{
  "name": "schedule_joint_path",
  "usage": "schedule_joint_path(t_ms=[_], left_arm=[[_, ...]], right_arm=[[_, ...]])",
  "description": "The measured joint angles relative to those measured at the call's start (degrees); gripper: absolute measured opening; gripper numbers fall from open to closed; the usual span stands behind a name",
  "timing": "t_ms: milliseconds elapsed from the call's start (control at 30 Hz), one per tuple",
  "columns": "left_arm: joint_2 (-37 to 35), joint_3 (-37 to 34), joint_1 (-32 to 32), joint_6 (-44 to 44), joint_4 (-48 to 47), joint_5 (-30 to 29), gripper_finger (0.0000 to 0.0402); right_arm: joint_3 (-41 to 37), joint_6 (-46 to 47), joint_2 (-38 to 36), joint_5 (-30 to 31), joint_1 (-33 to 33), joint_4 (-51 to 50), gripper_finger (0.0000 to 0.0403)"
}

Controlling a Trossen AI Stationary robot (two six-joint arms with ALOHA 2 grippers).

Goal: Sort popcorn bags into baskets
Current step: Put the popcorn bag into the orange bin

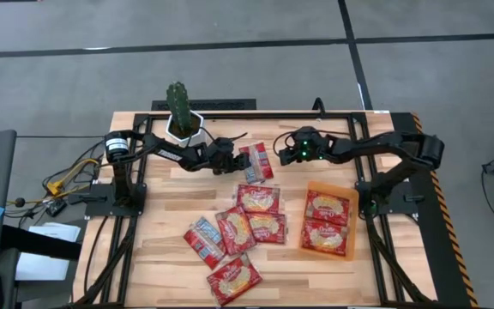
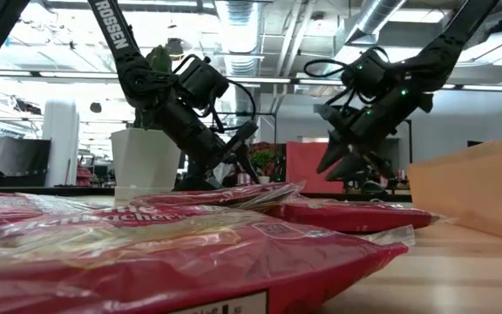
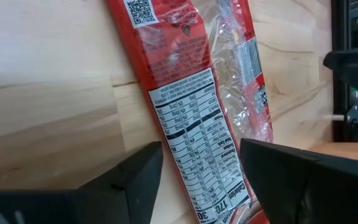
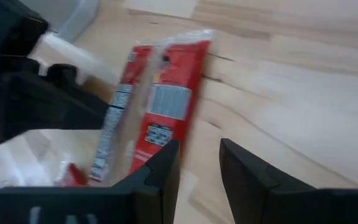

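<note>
Red popcorn bags (image 2: 172,253) nearest, loose on bench (image 1: 161,206); two in orange basket (image 1: 352,219). Left gripper (image 1: 236,161) fingers spread around face-down bag (image 1: 257,161). Right gripper (image 1: 280,153) fingers slightly apart, empty, beside it.

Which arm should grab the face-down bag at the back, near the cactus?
Left, probably. Its open claw already straddles that bag, fingers either side. The right claw hovers just beside it, open but not around it.
</note>
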Motion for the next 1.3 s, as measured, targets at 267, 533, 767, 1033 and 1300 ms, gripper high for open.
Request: schedule_joint_path(t_ms=[267,533,767,1033,1300], left_arm=[[0.0,-0.1,0.0,-0.1,0.5,0.2,0.0279],[0.0,-0.1,0.0,-0.1,0.7,0.2,0.0285],[0.0,-0.1,0.0,-0.7,1.1,0.2,0.0284],[0.1,-0.1,0.1,-0.8,1.1,-0.2,0.0256],[0.0,0.1,-0.1,-0.2,-1.8,0.2,0.0254]], right_arm=[[2.7,-1.0,6.7,-7.1,-0.2,3.5,0.0146],[4.8,1.3,10.8,-10.7,-1.4,3.0,0.0225],[5.0,1.6,12.1,-10.2,-2.1,3.8,0.0254],[10.1,1.6,18.5,-12.1,-0.5,3.8,0.0254],[12.4,1.1,19.3,-13.0,-1.5,3.3,0.0254]])
